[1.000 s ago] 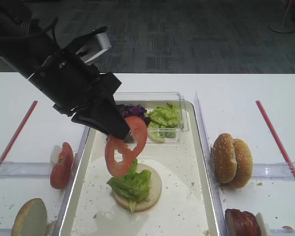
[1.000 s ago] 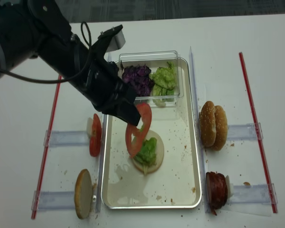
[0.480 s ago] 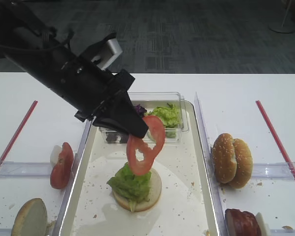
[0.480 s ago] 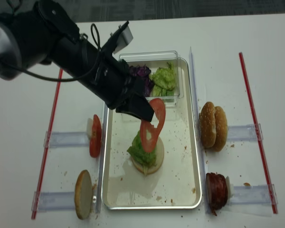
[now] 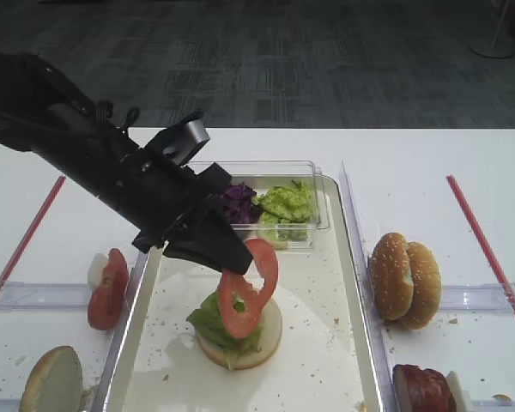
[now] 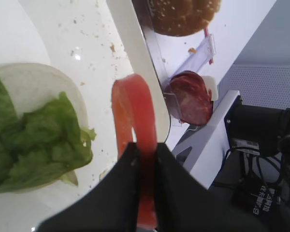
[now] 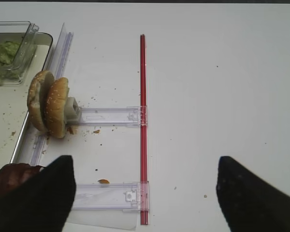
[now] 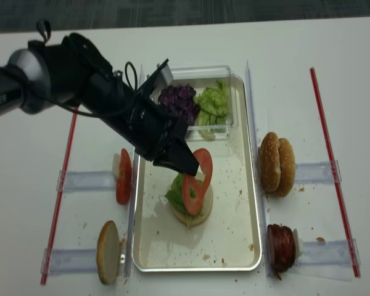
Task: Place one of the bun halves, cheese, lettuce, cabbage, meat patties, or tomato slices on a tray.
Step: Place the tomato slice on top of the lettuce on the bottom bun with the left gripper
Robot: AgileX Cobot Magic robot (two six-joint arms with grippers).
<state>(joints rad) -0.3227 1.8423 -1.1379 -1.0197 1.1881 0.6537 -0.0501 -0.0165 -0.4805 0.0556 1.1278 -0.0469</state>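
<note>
My left gripper [image 5: 239, 260] [image 8: 189, 168] [image 6: 145, 151] is shut on a tomato slice [image 5: 247, 290] [image 8: 196, 182] [image 6: 131, 108], which hangs on edge from it. The slice's lower edge is just above, maybe touching, the lettuce [image 5: 208, 322] [image 6: 34, 140] that lies on a bun half [image 5: 270, 330] [image 8: 201, 213] in the middle of the tray [image 5: 326, 352] [image 8: 228, 234]. My right gripper [image 7: 145, 193] is open over bare table to the right of the tray, with nothing between its fingers; it does not show in the exterior views.
A clear box [image 5: 313, 193] at the tray's far end holds cabbage [image 5: 237, 199] and more lettuce [image 5: 285, 204]. Bun halves [image 5: 403, 279] and a meat patty [image 5: 421, 388] stand in racks on the right. Tomato slices [image 5: 110, 287] and one bun half [image 5: 51, 378] stand on the left.
My left gripper has carried the tomato slice rightward and down, from above the tray's left side to just over the lettuce-topped bun half.
</note>
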